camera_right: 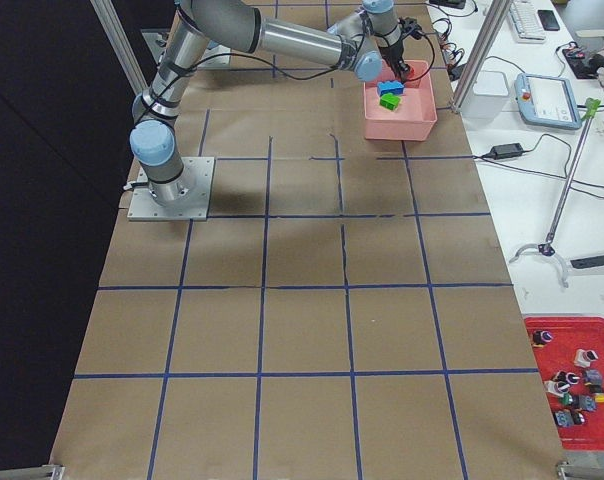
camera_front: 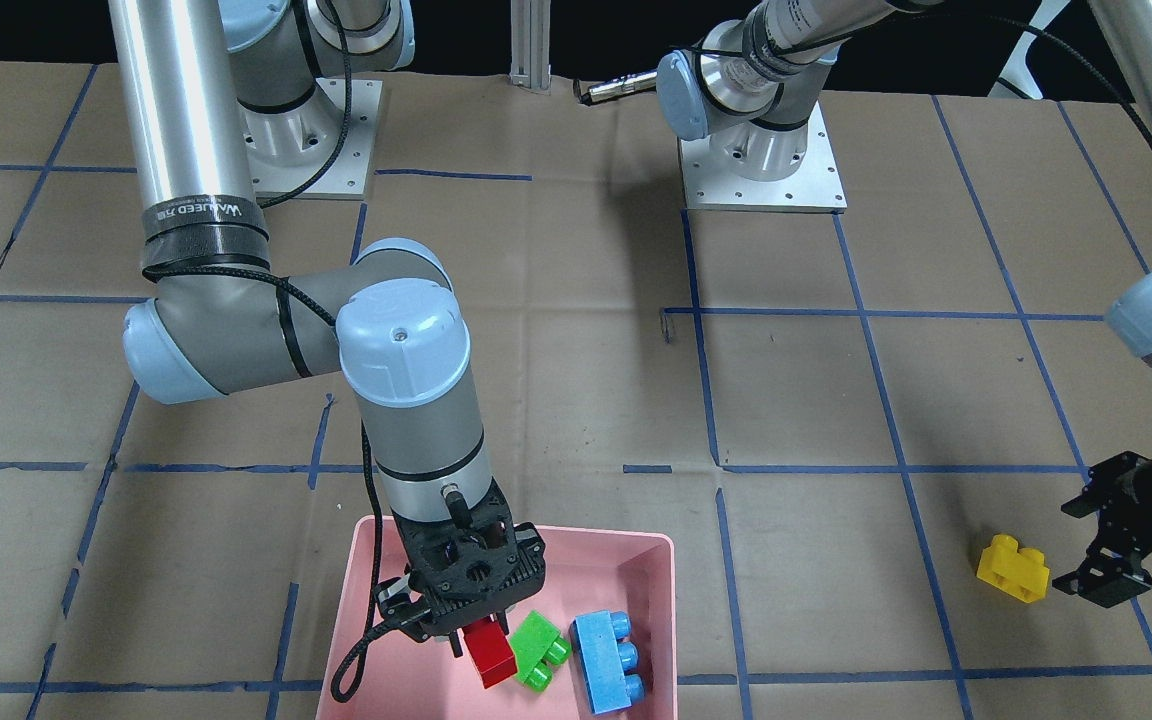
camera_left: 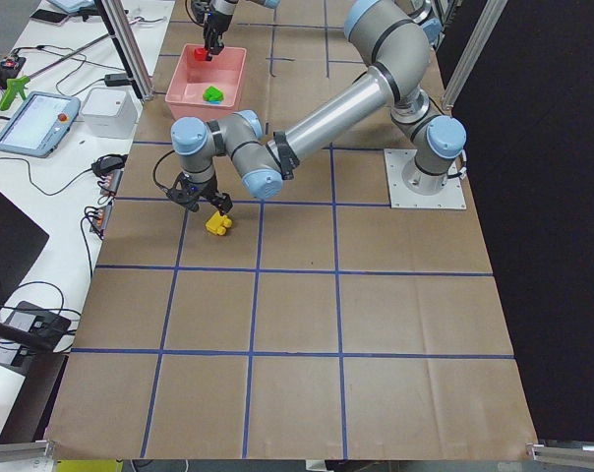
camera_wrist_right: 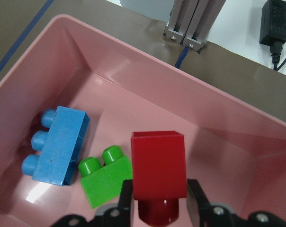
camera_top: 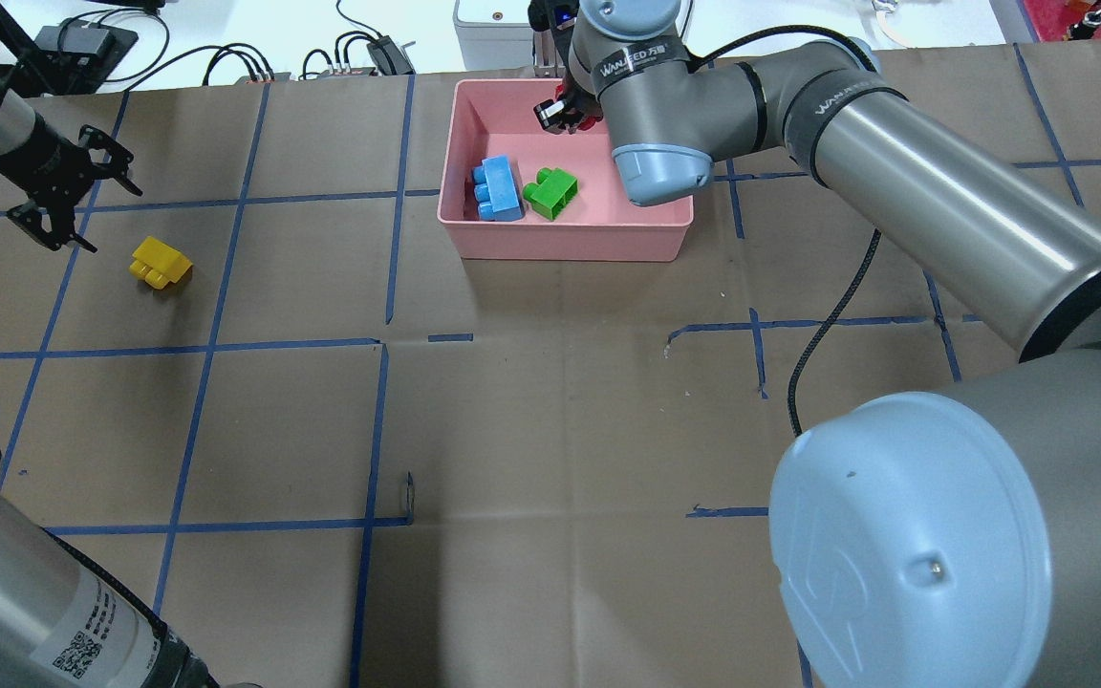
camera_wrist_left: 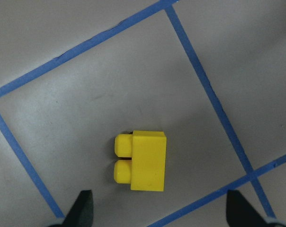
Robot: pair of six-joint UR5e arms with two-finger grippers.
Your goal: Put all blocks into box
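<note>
Right hand (camera_wrist_right: pixel 160 202) clamped on red brick (camera_wrist_right: pixel 158 163), held over the box (camera_wrist_right: pixel 218 101). Green brick (camera_wrist_right: pixel 105 182) on box floor just beside the hand, blue brick (camera_wrist_right: pixel 58 144) beyond it. Left hand (camera_wrist_left: pixel 161 210) wide open, holding nothing. Yellow brick (camera_wrist_left: pixel 143 161) on the surface (camera_wrist_left: pixel 62 118) just ahead of its fingertips, not touching.

The box (camera_top: pixel 570 244) sits on the table (camera_top: pixel 550 430), far from the robot. Inside, the long brick (camera_top: pixel 498 188) lies just left of the short brick (camera_top: pixel 550 192). The narrow brick (camera_wrist_right: pixel 158 164) hangs above the floor, right of both, in the right claw (camera_wrist_right: pixel 160 201). The fourth brick (camera_top: pixel 161 263) lies on the table well left of the box — the left claw (camera_wrist_left: pixel 161 210) is just beside it, apart.
</note>
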